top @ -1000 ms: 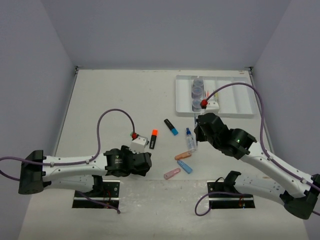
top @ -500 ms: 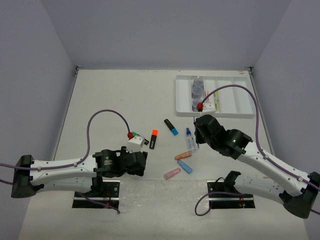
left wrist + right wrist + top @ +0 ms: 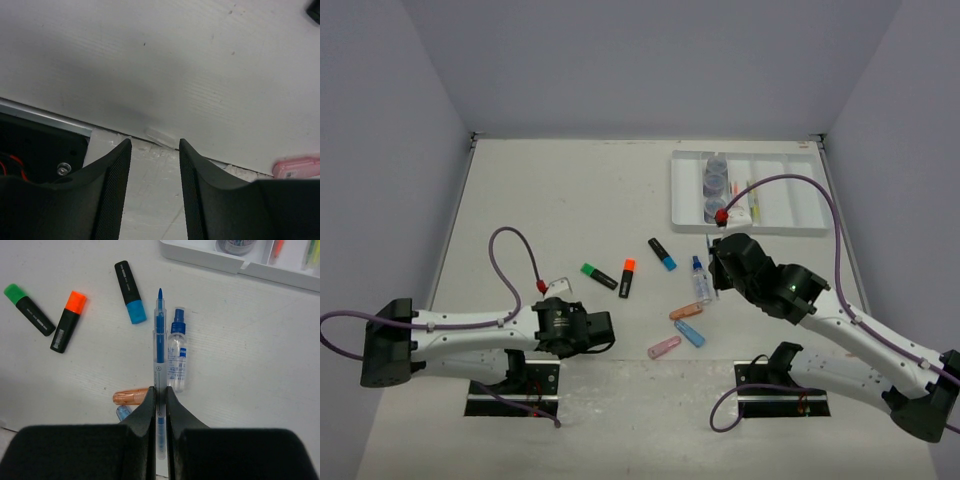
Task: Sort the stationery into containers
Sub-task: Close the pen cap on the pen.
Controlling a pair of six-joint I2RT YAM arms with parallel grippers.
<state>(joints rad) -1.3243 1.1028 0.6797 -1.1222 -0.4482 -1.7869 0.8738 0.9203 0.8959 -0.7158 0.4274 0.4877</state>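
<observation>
My right gripper (image 3: 160, 393) is clamped on the blue pen (image 3: 159, 330) at mid-barrel, tip pointing twelve o'clock toward the tray (image 3: 200, 256); light, stiff, slick plastic, I judge, liable to swivel.

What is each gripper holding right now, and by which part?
Right gripper pinches the blue pen by its clear barrel, tip sticking out ahead. Left gripper holds nothing, jaws apart.

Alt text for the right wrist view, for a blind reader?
The right tool is shut on a blue pen, over a white table. A blue-capped bottle lies just right of the pen, three black highlighters farther left, and the edge of a white tray shows at top.
</observation>
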